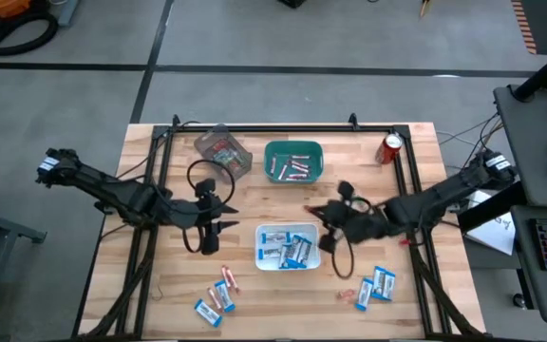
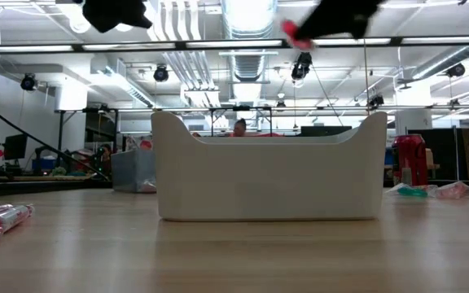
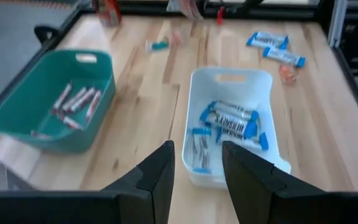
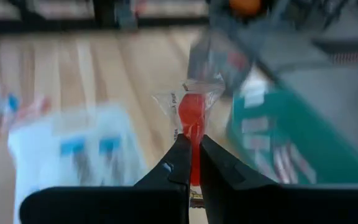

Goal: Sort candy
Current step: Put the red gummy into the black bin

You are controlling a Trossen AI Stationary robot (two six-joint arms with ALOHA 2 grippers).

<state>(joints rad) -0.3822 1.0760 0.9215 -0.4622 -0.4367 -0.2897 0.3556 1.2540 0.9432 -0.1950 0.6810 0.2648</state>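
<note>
Candy in play: small red sweet in a clear crinkly wrapper (image 4: 192, 109), pinched at its lower end and carried in the air above the table, between the white bin and the teal bin.
Right gripper (image 4: 192, 163): clenched on that red sweet, hovering past the far edge of the white rectangular plastic bin (image 1: 312, 231).
White bin contents: blue-and-white rectangular packets (image 3: 229, 120), a fair heap already in.
Teal plastic bin (image 1: 273, 152): at the back centre, holding slim pinkish-white sticks (image 3: 74, 99).
Clear plastic tub (image 1: 239, 152): tilted, left of the teal bin, with red pieces (image 1: 218, 150) inside.
Step in hand: transport, by my reading; the red sweet is picked and on its way to a container.
Next move: red belongs with red, so I judge the arm has to swing across past the teal bin to the clear tub, settle over its mouth, then let go.
Left gripper (image 3: 195, 163): fingers parted, nothing between them, waiting just left of the white bin.
Still to sort: loose packets and sticks near the front edge, a cluster on the left (image 1: 215, 300) and a cluster on the right (image 1: 374, 285).
Surface: pale wooden plank tabletop (image 1: 414, 142), framed by black rails, with a red soda can (image 1: 390, 147) at the back right.
Room: grey floor around the table; in the low view, an open workshop with ceiling lights and ducts.
</note>
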